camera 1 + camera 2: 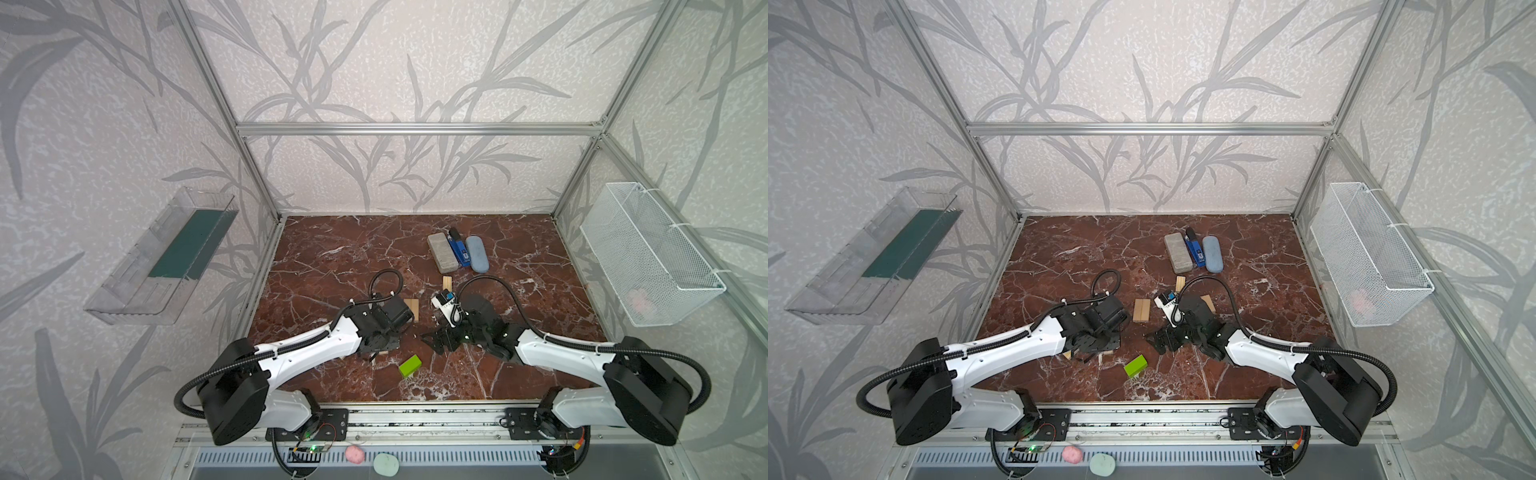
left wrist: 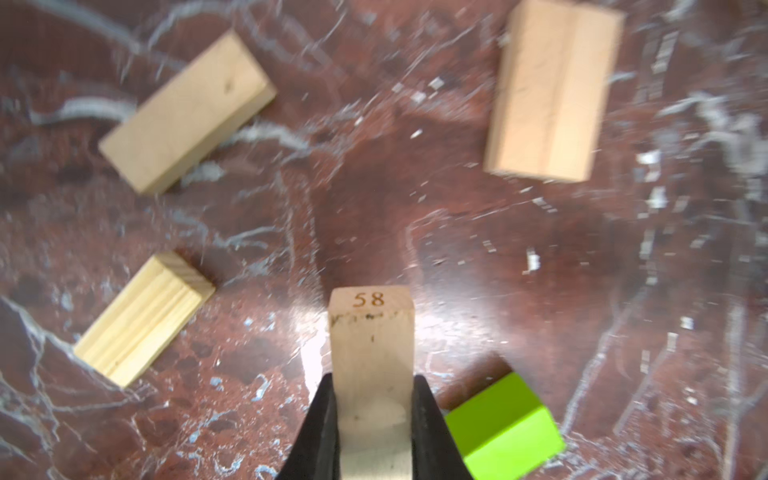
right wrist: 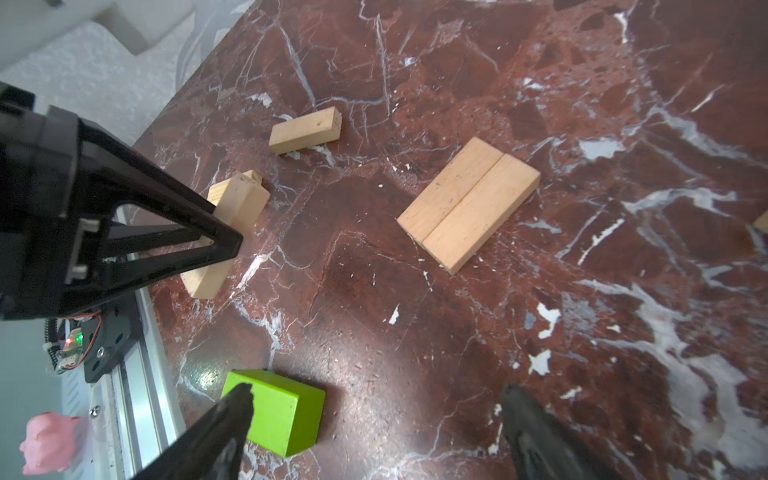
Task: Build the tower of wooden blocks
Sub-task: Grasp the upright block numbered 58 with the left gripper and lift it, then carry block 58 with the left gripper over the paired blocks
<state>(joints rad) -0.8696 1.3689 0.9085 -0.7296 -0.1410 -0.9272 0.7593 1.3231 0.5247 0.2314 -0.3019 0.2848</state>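
Wood plank, smooth, rectangular | left end effector clamped on it | right end effector spread, empty

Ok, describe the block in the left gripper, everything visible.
The block is a pale, plain wood plank, rectangular, with "58" marked at its free end and dark smudges just below. The left gripper is shut on it, black jaws pressed on both long sides. It juts straight out past the fingertips over the marble table. Whether it touches the table cannot be told.
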